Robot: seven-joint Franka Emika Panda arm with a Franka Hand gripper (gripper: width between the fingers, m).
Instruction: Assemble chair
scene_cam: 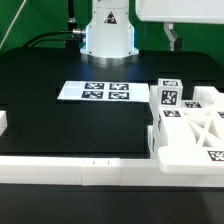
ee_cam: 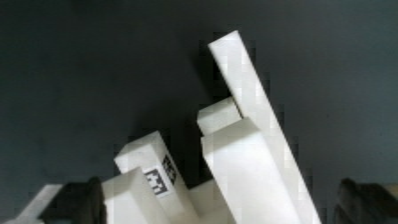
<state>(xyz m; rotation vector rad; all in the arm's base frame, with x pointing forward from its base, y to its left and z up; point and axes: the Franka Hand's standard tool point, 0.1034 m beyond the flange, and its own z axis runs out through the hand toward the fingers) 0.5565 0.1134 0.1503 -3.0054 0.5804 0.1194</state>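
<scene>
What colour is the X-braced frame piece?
White, with a black-and-white square tag; the X-braced frame shows best in the exterior view.

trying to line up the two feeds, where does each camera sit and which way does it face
Exterior view: off the arm, low across the black table, facing the robot base; marker board in the middle, chair parts at this view's right, gripper above them.
Wrist view: on the wrist, looking down at white chair parts with dark fingertips at the frame's edge.
Shared: the white tagged chair parts on the black table.
</scene>
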